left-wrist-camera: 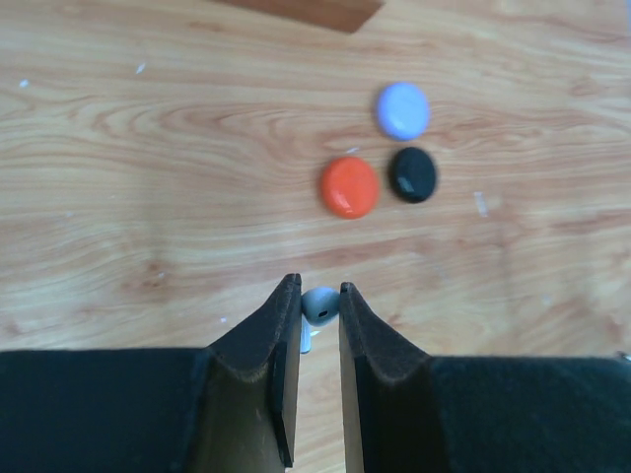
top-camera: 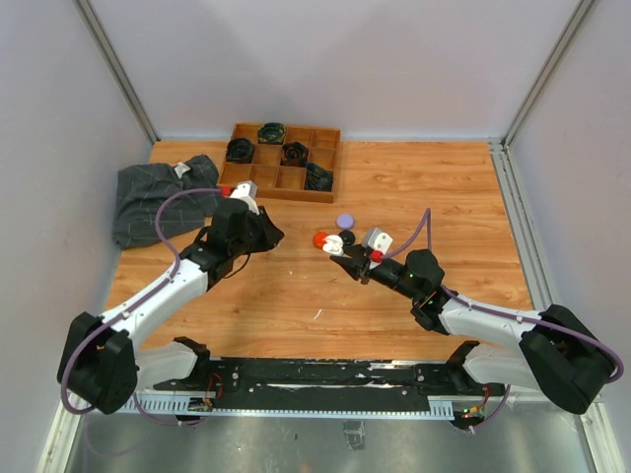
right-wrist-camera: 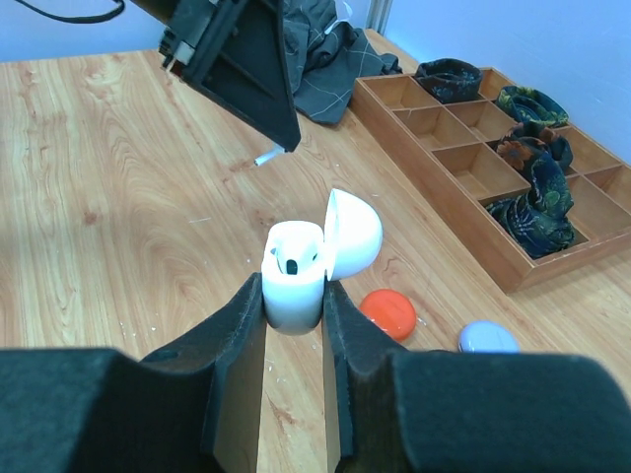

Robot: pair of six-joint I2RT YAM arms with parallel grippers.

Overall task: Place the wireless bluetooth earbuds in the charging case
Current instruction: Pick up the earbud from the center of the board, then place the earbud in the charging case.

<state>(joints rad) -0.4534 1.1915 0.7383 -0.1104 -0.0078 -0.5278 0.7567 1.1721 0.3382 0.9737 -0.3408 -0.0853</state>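
One earbud [left-wrist-camera: 320, 304] half hidden by left tool [left-wrist-camera: 317, 287].

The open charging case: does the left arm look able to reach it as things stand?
Probably yes. The right gripper holds the charging case upright with its lid open, and nothing stands between it and the left gripper, which seems to pinch an earbud.

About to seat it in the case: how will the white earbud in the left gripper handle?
The earbud looks glossy and rounded, pinched only at the tips of the left gripper, so it may slip or twist. Probably very light and rigid. If dropped, its curved body would likely roll on the table.
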